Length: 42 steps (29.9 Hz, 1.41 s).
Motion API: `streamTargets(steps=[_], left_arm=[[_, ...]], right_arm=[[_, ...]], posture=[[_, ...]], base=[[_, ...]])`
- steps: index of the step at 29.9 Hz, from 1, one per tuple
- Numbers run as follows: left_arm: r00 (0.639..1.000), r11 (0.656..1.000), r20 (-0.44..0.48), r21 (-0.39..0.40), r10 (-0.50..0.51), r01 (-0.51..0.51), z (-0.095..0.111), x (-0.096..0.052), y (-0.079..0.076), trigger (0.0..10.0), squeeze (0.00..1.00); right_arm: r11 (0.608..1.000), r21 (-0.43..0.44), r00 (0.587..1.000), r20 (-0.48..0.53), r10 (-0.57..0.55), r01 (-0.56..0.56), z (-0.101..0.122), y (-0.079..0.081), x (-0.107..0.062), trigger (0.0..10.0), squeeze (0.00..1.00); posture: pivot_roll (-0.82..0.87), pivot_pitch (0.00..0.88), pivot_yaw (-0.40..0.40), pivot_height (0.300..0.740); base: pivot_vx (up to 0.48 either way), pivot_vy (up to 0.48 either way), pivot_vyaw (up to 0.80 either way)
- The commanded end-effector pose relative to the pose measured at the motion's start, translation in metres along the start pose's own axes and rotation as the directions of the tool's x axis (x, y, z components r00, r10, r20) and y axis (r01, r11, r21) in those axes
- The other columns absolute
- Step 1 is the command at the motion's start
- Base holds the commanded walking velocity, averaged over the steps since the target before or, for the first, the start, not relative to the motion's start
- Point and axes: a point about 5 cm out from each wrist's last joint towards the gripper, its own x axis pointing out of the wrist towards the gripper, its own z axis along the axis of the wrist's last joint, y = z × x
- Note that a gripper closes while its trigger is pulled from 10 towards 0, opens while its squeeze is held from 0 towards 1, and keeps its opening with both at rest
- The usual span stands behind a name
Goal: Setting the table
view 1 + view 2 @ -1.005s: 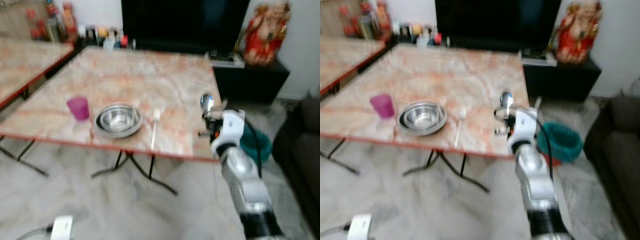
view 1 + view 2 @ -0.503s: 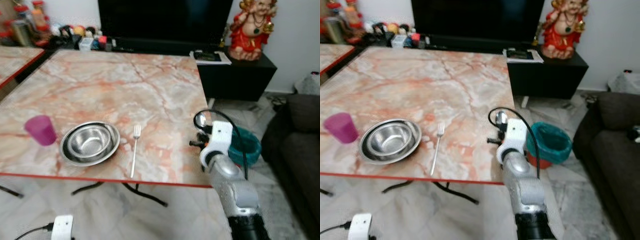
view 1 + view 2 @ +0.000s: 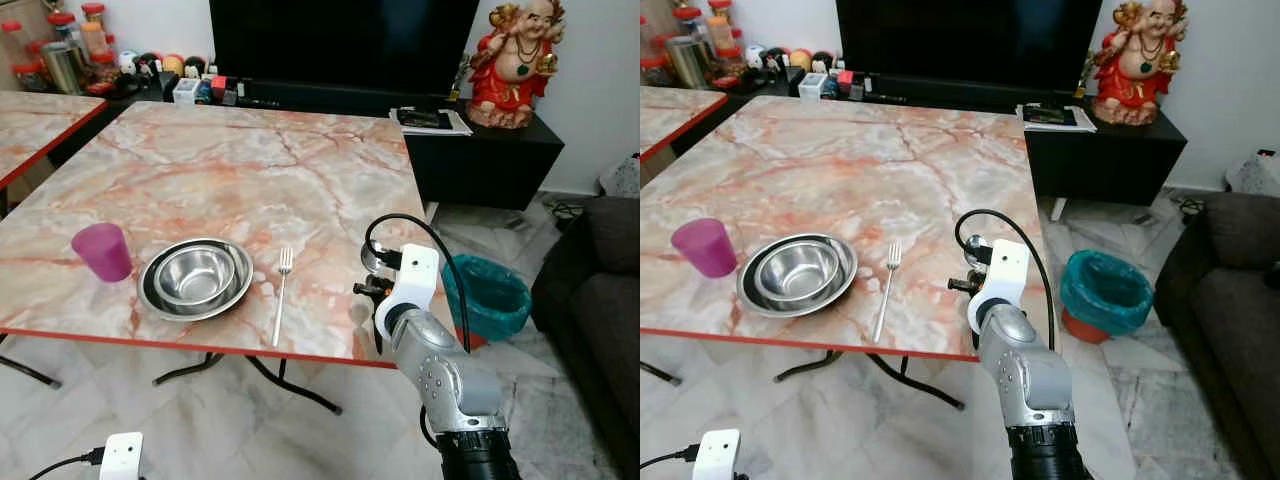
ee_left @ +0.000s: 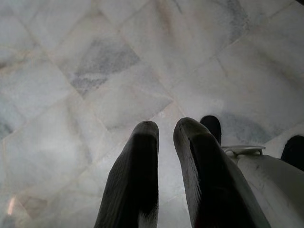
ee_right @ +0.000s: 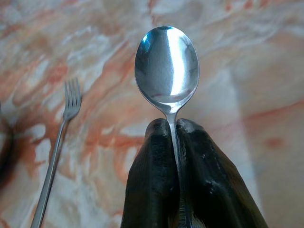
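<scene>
A steel spoon sticks out bowl-first from my right gripper, whose black fingers are shut on its handle. That gripper hovers over the marble table near its front right corner, to the right of a fork lying on the tabletop. Left of the fork sits a steel bowl on a steel plate, and a pink cup stands further left. My left gripper hangs over the floor tiles with its fingers close together, holding nothing.
A black TV unit with a red statue stands behind the table. A teal bin and a dark sofa are to the right. A second table is at the left, with jars behind it.
The camera has moved and the blur has cleared. My right gripper with the spoon has come down over the table's front right corner.
</scene>
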Motion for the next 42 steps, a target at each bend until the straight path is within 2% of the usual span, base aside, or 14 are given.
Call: streamTargets(steps=[1, 6, 15, 16, 19, 29, 42], left_arm=[[1.000, 1.000, -0.026, 0.004, 0.006, -0.005, -0.006, -0.001, 0.000, 10.0, 0.00], [1.000, 1.000, -0.026, -0.004, 0.003, -0.003, -0.006, -0.001, 0.000, 10.0, 0.00], [0.999, 1.000, -0.032, -0.021, -0.001, 0.001, -0.007, -0.001, -0.001, 10.0, 0.00], [0.999, 1.000, -0.033, -0.017, 0.001, -0.001, -0.007, -0.001, 0.000, 10.0, 0.00], [0.999, 1.000, -0.034, -0.014, 0.003, -0.004, -0.007, -0.001, 0.000, 10.0, 0.00], [0.999, 1.000, -0.035, -0.008, 0.007, -0.007, -0.008, -0.001, 0.001, 10.0, 0.00], [1.000, 1.000, -0.026, 0.026, -0.006, 0.007, -0.006, -0.001, 0.002, 10.0, 0.00]], right_arm=[[0.999, 0.017, 0.999, 0.004, 0.040, -0.040, 0.006, 0.014, 0.002, 10.0, 0.00], [0.997, 0.036, 0.998, 0.022, 0.066, -0.066, 0.009, 0.020, 0.002, 10.0, 0.00], [0.998, 0.036, 0.995, 0.077, 0.058, -0.061, 0.015, 0.011, 0.002, 10.0, 0.00], [0.999, 0.040, 0.996, 0.080, 0.032, -0.036, 0.017, 0.004, 0.003, 10.0, 0.00], [0.999, 0.047, 0.996, 0.089, 0.011, -0.015, 0.020, -0.004, 0.003, 10.0, 0.00], [0.998, 0.059, 0.993, 0.117, -0.017, 0.010, 0.027, -0.014, 0.005, 10.0, 0.00], [0.996, 0.067, 0.989, 0.129, -0.065, 0.057, 0.033, -0.027, 0.007, 10.0, 0.00]], posture=[[-0.02, 0.097, -0.074, 0.740], [-0.02, 0.097, -0.072, 0.740], [-0.02, 0.098, -0.070, 0.740], [-0.02, 0.098, -0.070, 0.740], [-0.02, 0.098, -0.068, 0.740], [-0.02, 0.096, -0.067, 0.740], [-0.02, 0.099, -0.060, 0.740]], base=[[0.000, 0.000, 0.00], [0.000, 0.000, 0.00], [0.000, 0.000, 0.00], [0.000, 0.398, 0.00], [0.000, 0.424, 0.00], [0.000, 0.480, 0.00], [0.000, 0.000, 0.00]])
